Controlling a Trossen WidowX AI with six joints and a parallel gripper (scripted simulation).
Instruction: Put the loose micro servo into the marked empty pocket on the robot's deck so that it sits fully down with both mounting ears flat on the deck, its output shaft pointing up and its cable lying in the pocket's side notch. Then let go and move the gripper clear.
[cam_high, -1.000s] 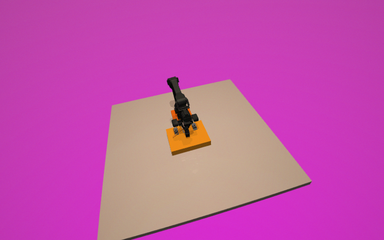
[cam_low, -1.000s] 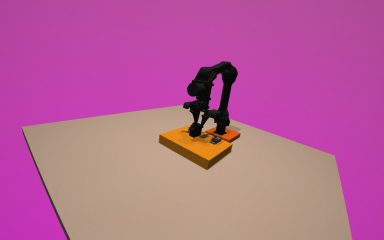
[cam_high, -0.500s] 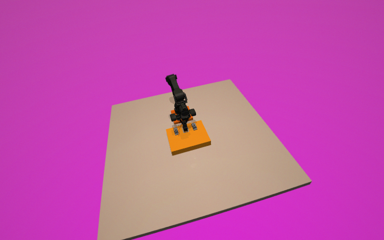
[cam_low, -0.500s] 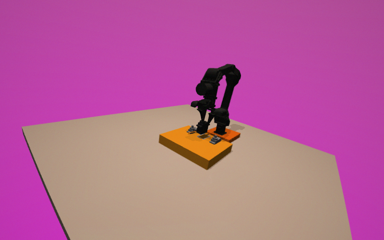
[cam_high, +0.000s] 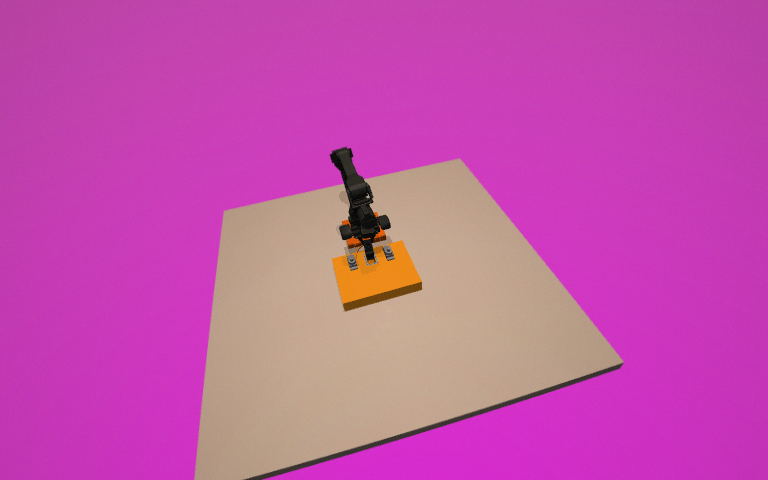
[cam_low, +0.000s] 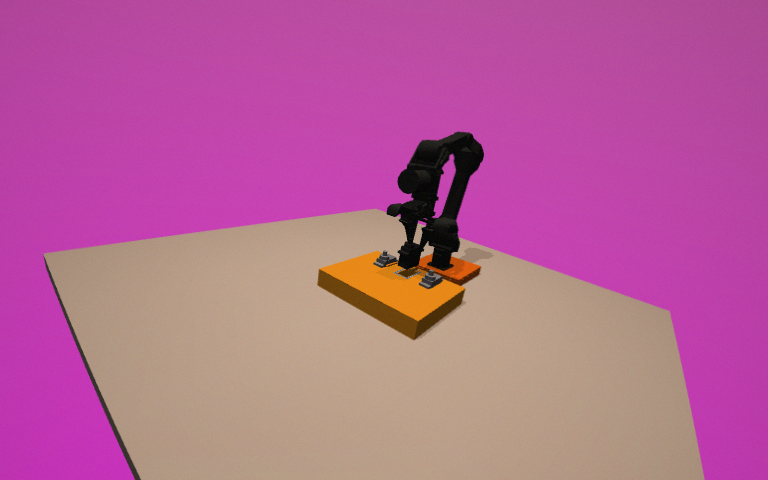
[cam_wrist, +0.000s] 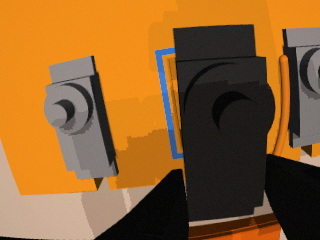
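Note:
The loose micro servo (cam_low: 408, 259) (cam_wrist: 225, 195) is black and upright, its round output shaft facing up toward the wrist camera. My gripper (cam_wrist: 222, 173) is shut on its body, one black finger on each side. The servo hangs a little above the orange deck (cam_high: 379, 283) (cam_low: 368, 285) (cam_wrist: 125, 30). The marked pocket (cam_wrist: 167, 105) has a blue outline, whose left side shows in the wrist view; the servo hides the rest. The pocket also shows just below the servo in the exterior view (cam_low: 407, 273). The orange cable (cam_wrist: 284, 100) runs along the servo's right side in the wrist view.
Two grey mounted servos stand on the deck, one on each side of the pocket: one (cam_high: 351, 262) (cam_low: 430, 279) (cam_wrist: 75, 115) and another (cam_high: 388, 252) (cam_low: 385, 259) (cam_wrist: 305, 85). The arm's red-orange base plate (cam_low: 467, 272) is close behind the deck, on the beige table (cam_high: 396, 367) (cam_low: 339, 396).

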